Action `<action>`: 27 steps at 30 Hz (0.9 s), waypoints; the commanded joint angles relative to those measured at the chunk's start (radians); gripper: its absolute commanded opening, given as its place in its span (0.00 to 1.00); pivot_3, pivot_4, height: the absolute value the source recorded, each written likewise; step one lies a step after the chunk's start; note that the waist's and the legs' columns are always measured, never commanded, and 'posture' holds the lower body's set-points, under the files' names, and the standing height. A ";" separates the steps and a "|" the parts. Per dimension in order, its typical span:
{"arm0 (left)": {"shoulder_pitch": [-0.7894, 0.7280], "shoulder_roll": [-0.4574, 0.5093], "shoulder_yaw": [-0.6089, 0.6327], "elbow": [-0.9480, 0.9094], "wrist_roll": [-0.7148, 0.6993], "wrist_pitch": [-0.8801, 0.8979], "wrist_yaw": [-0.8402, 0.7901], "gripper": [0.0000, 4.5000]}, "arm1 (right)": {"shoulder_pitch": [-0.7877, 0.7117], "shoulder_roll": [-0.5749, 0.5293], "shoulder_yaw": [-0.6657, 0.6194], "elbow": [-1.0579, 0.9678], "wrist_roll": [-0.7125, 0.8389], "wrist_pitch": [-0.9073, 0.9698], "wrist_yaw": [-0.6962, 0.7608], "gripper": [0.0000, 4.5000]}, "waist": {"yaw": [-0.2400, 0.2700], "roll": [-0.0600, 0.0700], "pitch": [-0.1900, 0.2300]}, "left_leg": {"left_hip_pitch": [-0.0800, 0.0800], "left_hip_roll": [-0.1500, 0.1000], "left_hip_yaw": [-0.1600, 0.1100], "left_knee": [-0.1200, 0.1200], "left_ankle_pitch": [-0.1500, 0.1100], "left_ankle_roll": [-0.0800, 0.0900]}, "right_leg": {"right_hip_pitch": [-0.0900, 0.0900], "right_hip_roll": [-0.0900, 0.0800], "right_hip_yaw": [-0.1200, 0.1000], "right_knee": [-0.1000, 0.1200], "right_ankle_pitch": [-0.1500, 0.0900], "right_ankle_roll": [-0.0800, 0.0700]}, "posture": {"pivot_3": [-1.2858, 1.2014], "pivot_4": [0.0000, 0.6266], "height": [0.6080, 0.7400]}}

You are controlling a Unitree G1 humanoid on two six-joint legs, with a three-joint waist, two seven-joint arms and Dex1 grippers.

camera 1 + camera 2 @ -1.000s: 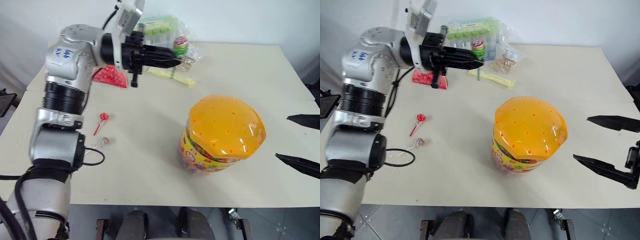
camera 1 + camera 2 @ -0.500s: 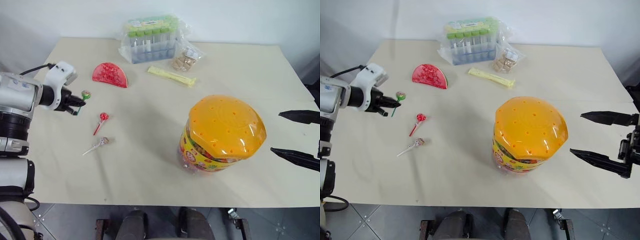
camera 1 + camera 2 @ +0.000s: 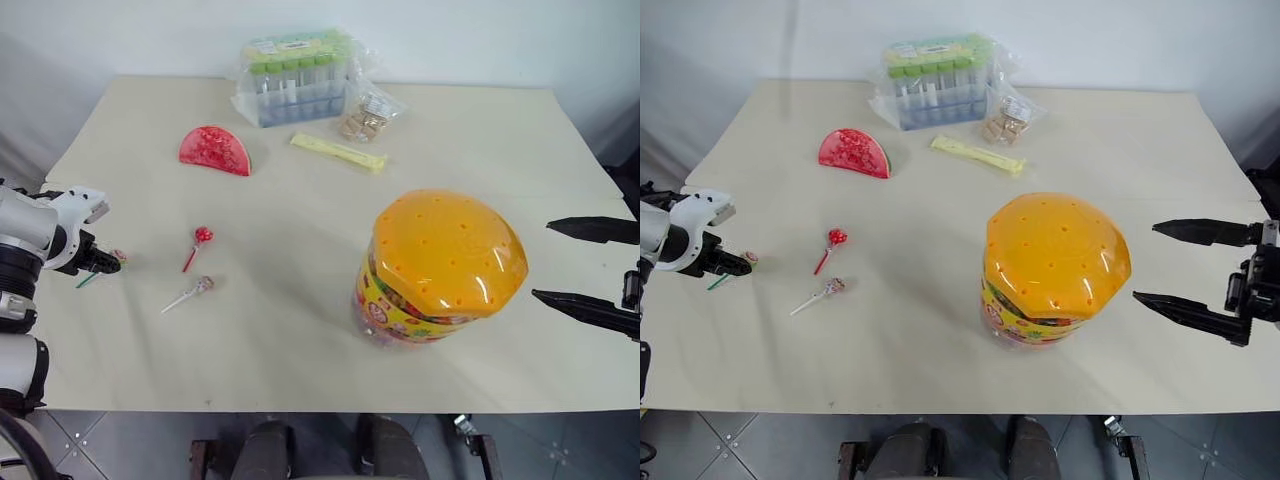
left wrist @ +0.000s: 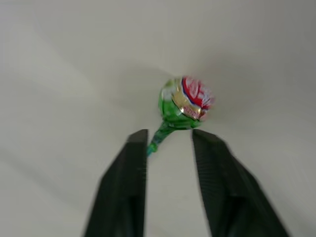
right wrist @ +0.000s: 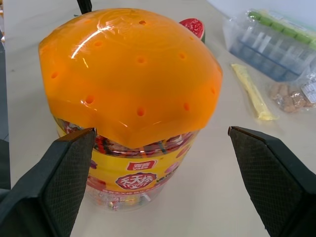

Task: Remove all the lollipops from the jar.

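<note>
Jar (image 3: pixel 440 270) upright w/ orange lid on, toward table's (image 3: pixel 300 330) right front; R gripper (image 3: pixel 1185 270) beside it near right edge, fingers wide apart, nothing between. L gripper (image 4: pixel 169 143) at left edge, fingers parted, green-stick lollipop (image 4: pixel 182 103) just off the tips, stick running under the left finger, untouched. Red-stick lollipop (image 3: pixel 196 245) & white-stick one (image 3: pixel 190 293) lie left of centre, both slanted, heads toward far right, sticks toward front-left.
</note>
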 commanded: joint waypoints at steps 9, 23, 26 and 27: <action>0.239 -0.118 0.692 -0.493 -0.510 -0.307 -0.134 0.99 | -0.006 0.023 -0.047 0.027 -0.021 -0.010 -0.071 1.00 | -0.002 0.000 0.000 | 0.000 0.001 0.000 0.001 0.000 -0.001 | 0.000 -0.001 0.000 0.001 0.000 0.000 | 0.52 0.24 1.00; 0.665 -0.239 0.767 -0.930 -0.823 -0.265 -0.149 0.99 | 0.027 0.077 0.057 0.116 -0.088 -0.041 -0.071 1.00 | -0.003 0.001 0.000 | 0.001 0.000 0.000 0.001 0.000 -0.001 | 0.000 -0.001 0.002 0.002 0.000 0.000 | 0.52 0.24 1.00; 0.748 -0.216 0.766 -0.967 -0.824 -0.329 -0.186 0.99 | 0.076 0.076 0.039 0.137 -0.115 -0.056 -0.054 1.00 | -0.001 0.001 0.000 | 0.002 0.001 0.001 0.001 0.000 -0.001 | 0.000 -0.001 0.002 0.001 0.000 0.000 | 0.52 0.24 1.00; 0.770 -0.213 0.769 -0.974 -0.818 -0.357 -0.191 0.99 | 0.086 0.075 0.034 0.148 -0.122 -0.060 -0.054 1.00 | 0.000 0.001 0.000 | 0.002 0.000 0.001 0.001 0.000 -0.001 | 0.000 -0.001 0.003 0.002 0.000 -0.001 | 0.52 0.24 1.00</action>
